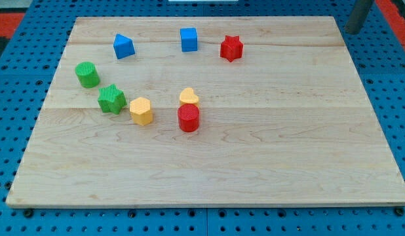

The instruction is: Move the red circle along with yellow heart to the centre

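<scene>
Eight coloured blocks lie on the wooden bench [268,164], which rests on a blue perforated surface.

Task blocks: the red circle [189,118] stands slightly left of the board's middle. The yellow heart [189,97] sits directly above it in the view, the two touching or very nearly so.

Other blocks:
- A yellow hexagon [141,111] lies to the view's left of the red circle, apart from it.
- A green star [111,99] lies just beside the yellow hexagon, further left.
- A green circle [88,75] stands up and left of the green star, near the board's left edge.
- A blue block with a peaked top [124,46] lies near the view's top, left of centre.
- A blue cube [189,39] lies near the top edge, above the yellow heart and well apart from it.
- A red star [232,48] lies just right of the blue cube.

Rod: a dark cylindrical shaft [359,16] enters at the view's top right corner, at the board's far corner. Its end is well apart from every block and touches none. The arm carries no hand, so nothing is held; whether the very tip meets the surface cannot be told.
</scene>
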Controlling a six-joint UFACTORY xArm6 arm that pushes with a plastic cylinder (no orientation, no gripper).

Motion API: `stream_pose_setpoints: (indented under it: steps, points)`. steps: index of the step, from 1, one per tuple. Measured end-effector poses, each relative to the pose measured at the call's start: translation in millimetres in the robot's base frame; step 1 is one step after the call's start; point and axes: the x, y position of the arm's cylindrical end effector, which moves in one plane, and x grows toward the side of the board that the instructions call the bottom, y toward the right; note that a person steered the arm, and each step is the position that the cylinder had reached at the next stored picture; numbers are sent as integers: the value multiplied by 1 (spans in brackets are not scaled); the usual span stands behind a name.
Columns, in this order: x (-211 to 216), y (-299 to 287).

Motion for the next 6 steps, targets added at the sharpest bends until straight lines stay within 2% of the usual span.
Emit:
stream_pose_setpoints:
  steps: [2, 3, 4, 5, 6]
  points:
    - [5, 7]
    - [59, -4]
    - [134, -69]
    - [237, -144]
    - [321, -246]
